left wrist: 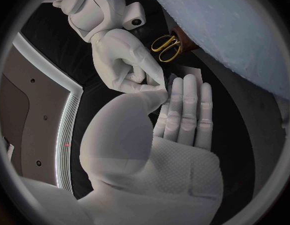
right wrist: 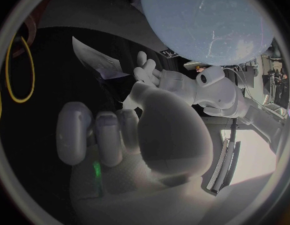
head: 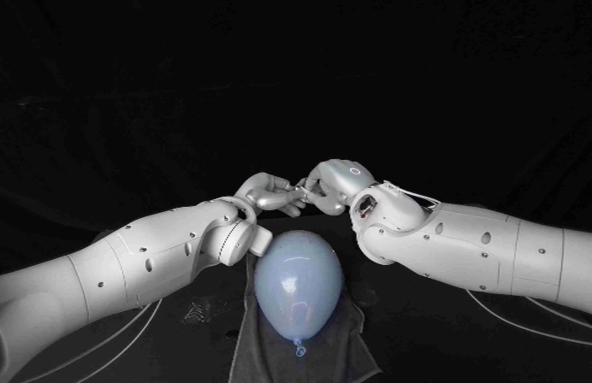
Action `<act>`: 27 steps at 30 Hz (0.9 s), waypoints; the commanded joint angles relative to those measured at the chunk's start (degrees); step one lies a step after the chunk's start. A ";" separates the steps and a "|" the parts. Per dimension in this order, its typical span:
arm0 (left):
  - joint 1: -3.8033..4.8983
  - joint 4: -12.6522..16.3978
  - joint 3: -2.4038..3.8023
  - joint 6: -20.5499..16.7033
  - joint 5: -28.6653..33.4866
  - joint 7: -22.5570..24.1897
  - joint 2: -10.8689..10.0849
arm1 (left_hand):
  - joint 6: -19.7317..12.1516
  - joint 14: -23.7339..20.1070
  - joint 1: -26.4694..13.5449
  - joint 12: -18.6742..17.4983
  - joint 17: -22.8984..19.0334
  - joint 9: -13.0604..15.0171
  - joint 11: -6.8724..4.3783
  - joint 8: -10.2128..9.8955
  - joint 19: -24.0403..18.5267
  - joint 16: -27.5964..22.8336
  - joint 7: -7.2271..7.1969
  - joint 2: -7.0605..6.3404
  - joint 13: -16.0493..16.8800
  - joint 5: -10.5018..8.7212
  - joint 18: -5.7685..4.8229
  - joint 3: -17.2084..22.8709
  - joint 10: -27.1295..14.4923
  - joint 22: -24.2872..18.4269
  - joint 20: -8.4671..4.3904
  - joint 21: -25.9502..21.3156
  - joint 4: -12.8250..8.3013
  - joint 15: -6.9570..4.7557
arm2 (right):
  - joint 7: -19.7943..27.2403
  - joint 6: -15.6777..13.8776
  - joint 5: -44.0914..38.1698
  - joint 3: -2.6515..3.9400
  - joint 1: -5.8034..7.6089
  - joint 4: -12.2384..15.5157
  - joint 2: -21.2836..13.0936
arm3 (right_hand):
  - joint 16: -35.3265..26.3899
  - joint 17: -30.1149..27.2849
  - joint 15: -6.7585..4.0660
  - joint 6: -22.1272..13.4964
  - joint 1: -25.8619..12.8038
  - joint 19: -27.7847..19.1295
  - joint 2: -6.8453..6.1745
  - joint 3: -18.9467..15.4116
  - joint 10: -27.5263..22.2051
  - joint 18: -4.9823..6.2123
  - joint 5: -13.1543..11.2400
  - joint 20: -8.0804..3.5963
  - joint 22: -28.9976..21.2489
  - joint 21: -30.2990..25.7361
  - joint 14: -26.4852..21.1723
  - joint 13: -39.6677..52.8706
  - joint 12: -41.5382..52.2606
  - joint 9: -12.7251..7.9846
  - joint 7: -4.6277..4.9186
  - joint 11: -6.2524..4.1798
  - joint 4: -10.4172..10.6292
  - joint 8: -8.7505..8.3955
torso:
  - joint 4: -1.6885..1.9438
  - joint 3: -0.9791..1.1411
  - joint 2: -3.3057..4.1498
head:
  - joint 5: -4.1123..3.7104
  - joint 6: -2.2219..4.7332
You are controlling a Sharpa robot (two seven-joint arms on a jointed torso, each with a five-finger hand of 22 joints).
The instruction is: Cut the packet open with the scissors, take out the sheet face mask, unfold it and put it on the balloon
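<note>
Counting one balloon (head: 298, 285), one pair of scissors (left wrist: 166, 47), one packet (right wrist: 95, 60); showing left hand (head: 269, 193) and right hand (head: 331, 180) close together beyond the balloon, both grasping.

Right hand (right wrist: 120, 135) is seen with fingers side by side. Left hand (right wrist: 176, 85) is seen below balloon (right wrist: 207, 22), fingertips just beside pale packet (right wrist: 95, 60). Yellow scissors (right wrist: 20, 70) are seen near packet.

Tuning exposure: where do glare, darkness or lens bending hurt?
Head view: black table merges with the dark surround; balloon shows mild highlights. Left wrist view: fisheye bends straight edges; handles of the scissors read clearly. Right wrist view: bright glare behind the left hand; right hand lies in shadow.
</note>
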 commanded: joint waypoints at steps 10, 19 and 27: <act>0.20 -0.30 0.13 0.30 -0.23 1.00 0.15 | 0.31 -0.44 0.22 -0.30 0.07 0.44 -0.20 0.23 -0.35 -0.24 -0.12 0.59 -0.07 0.19 0.96 0.18 0.25 0.13 -0.04 0.43 -0.10 -0.11 | 1.55 -5.80 0.04 0.05 -0.04 3.22 -2.06 | 0.40 15.08 -0.46 0.82 0.35 0.10 0.14 -0.15 3.57 -0.58 -0.06 -0.48 10.07 0.42 6.06 11.78 0.41 2.85 -0.51 -0.59 -0.17 1.04 | -0.02 0.04 0.03 | 0.03 0.05; 0.31 -1.28 0.12 -0.12 -0.23 0.22 0.13 | 0.28 -0.45 0.25 -0.32 0.08 0.48 -0.18 0.24 -0.41 -0.22 -0.08 0.53 -0.06 0.20 0.97 0.17 0.26 0.19 -0.04 0.50 -0.20 -0.12 | 2.82 -8.51 2.20 0.44 -0.03 9.50 -6.18 | 0.40 15.08 -0.50 0.81 0.37 0.15 0.01 -0.15 3.47 -0.60 -0.06 -0.53 10.11 0.48 6.06 11.64 0.19 2.99 -0.56 -0.65 -0.26 1.25 | -0.05 0.08 -0.03 | 0.45 0.00; 0.33 -2.18 0.11 -0.21 -0.28 -0.11 0.25 | 0.27 -0.44 0.28 -0.32 0.09 0.51 -0.18 0.25 -0.44 -0.21 -0.07 0.50 -0.05 0.20 0.99 0.17 0.28 0.23 -0.05 0.57 -0.27 -0.12 | 12.59 -10.57 13.44 1.05 0.12 13.05 -9.17 | 0.40 15.08 -0.52 0.68 0.58 0.05 -0.01 0.01 3.50 -0.56 -0.05 -0.59 10.05 0.27 6.06 11.68 0.24 3.16 -0.56 -0.71 -0.46 1.50 | -0.07 0.00 -0.07 | 0.63 0.28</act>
